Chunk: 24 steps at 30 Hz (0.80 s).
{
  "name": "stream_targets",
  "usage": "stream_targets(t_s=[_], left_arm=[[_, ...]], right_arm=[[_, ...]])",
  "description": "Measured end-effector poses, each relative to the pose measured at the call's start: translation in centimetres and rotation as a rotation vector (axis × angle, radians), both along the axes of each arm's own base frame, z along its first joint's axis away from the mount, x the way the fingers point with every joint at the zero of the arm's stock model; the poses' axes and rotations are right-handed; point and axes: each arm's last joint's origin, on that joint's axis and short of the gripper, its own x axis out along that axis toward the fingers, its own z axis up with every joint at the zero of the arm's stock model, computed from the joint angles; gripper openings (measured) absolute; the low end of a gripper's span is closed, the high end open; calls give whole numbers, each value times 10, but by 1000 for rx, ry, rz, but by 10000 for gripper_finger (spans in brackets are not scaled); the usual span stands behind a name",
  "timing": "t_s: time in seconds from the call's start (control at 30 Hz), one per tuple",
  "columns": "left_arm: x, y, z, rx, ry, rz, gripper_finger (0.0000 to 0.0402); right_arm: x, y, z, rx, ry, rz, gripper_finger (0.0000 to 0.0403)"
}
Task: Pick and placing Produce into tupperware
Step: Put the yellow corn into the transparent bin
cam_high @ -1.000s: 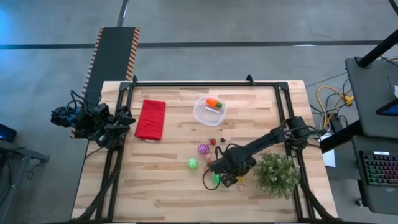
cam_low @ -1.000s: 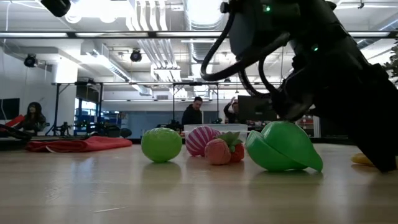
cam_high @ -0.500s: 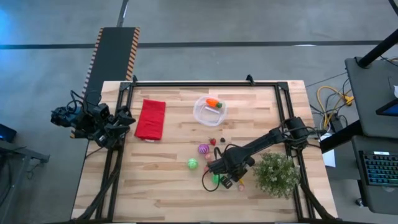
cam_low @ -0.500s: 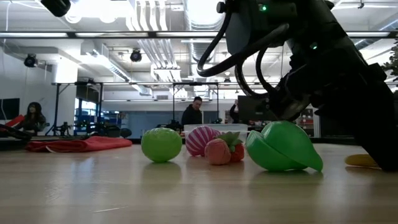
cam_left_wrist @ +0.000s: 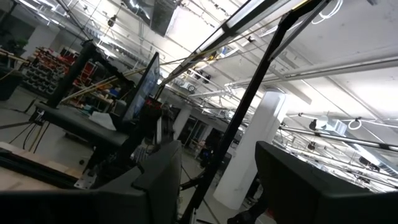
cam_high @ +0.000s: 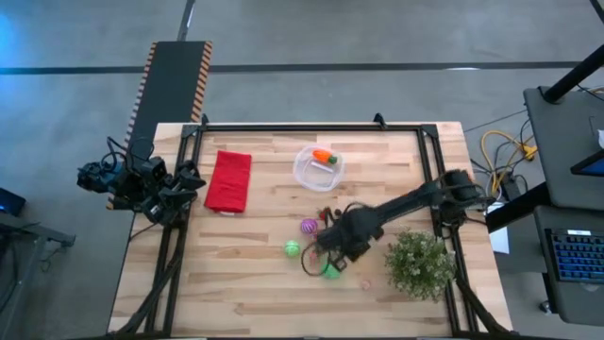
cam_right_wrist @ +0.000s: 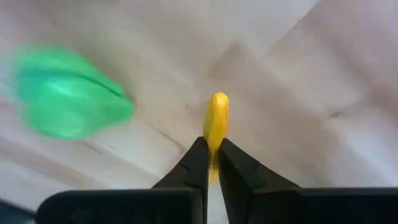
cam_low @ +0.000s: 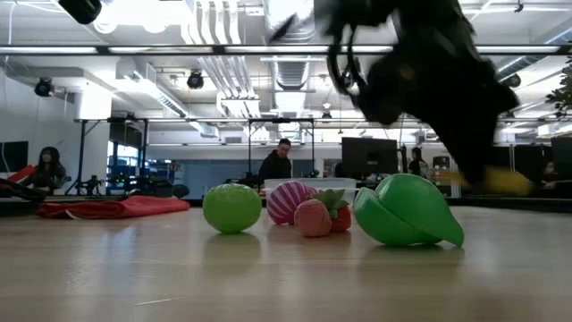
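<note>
Tupperware (cam_high: 317, 167) holds only a carrot (cam_high: 324, 156); my right gripper (cam_right_wrist: 211, 163), clamped on a yellow piece (cam_right_wrist: 216, 122), leaves several produce pieces out.

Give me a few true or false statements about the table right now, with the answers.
1. The right hand is shut on a small yellow piece. True.
2. The round clear container holds nothing. False: an orange carrot lies in it.
3. The red cloth lies on the left part of the table, apart from the toy produce. True.
4. The left hand is over the container. False: the left arm waits off the table's left edge.
5. A purple ball sits on the table. True.
6. The potted plant stands beside the red cloth. False: it is near the right edge.
</note>
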Motion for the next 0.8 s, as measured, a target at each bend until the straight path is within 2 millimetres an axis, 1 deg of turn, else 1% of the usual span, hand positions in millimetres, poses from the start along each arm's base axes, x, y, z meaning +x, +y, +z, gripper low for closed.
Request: stream_targets(t_s=[0.1,0.2,0.27,0.3,0.37,0.5,0.6,0.67,0.8], left_arm=[[0,0,0,1,-1,0,192],[0,0,0,1,-1,1,192],[0,0,0,2,0,1,192],[0,0,0,1,-1,1,192],[0,0,0,2,-1,1,192],[0,0,0,2,-1,1,192],[0,0,0,3,-1,1,192],[0,0,0,6,-2,4,192],[0,1,0,-2,1,28,192]], right_arm=[[3,-21,37,-80,-104,-55,20],[7,-46,82,-180,-279,-113,20],[10,-64,108,-255,-383,-138,20],[11,-75,116,-291,-413,-146,20],[14,-99,127,-354,-441,-158,20],[21,-155,129,-412,-459,-167,25],[31,-190,119,-429,-430,-130,33],[37,-206,111,-422,-409,-114,36],[47,-229,88,-356,-335,-55,38]])
